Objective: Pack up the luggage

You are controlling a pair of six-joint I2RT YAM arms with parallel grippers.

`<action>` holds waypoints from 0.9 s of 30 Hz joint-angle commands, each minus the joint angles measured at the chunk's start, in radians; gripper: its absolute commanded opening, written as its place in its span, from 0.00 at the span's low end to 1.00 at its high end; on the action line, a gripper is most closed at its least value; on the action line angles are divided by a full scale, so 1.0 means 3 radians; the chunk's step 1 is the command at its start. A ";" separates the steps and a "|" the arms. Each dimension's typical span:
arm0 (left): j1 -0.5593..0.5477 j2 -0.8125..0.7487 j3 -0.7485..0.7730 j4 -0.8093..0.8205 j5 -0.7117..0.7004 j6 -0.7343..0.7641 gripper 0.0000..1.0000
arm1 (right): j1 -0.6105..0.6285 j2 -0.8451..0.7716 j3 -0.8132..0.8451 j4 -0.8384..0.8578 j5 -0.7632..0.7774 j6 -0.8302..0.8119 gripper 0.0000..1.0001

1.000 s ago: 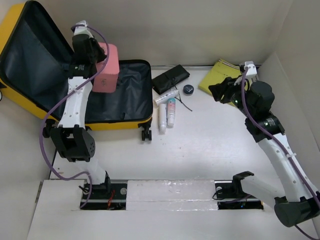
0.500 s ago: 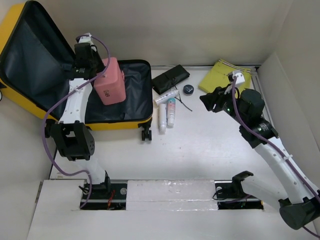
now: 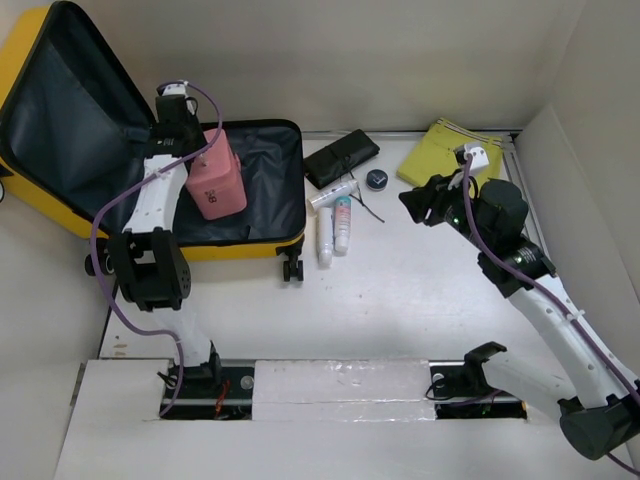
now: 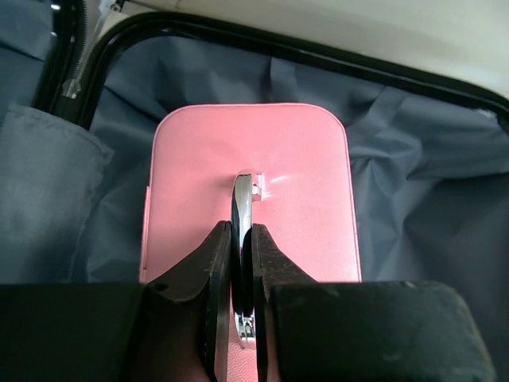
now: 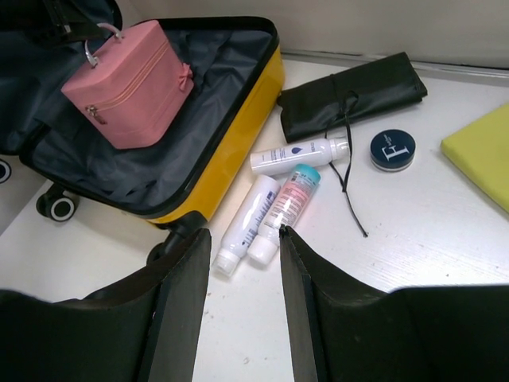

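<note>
Yellow hard-shell suitcase [image 3: 240, 247]: lying open at the far left, lid leaning back.
Left gripper [image 4: 241, 235]: I am clamping it on the metal handle [image 4: 245, 187] of a small pink case [image 4: 250, 143], tilted over the grey lining [image 4: 421, 167].
Right gripper [image 5: 244, 235]: I am holding it parted and empty, right of the white plastic bottles [image 5: 294, 155].

I'm seeing glossy yellow plastic on the luggage [image 5: 235, 143], grey cloth lining [image 4: 413, 159], smooth pink case [image 4: 250, 151], shiny metal handle [image 4: 245, 191].
</note>
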 commanded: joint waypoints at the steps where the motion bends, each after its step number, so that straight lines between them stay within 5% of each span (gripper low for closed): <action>1: 0.0139 -0.0126 0.0113 0.0330 -0.0118 0.0027 0.00 | 0.0032 -0.0089 -0.0054 0.0215 0.0039 0.0006 0.46; 27: 0.0329 0.0145 0.0481 0.0172 -0.0261 0.0123 0.00 | 0.0032 0.0034 -0.0054 0.0245 0.0069 0.0006 0.46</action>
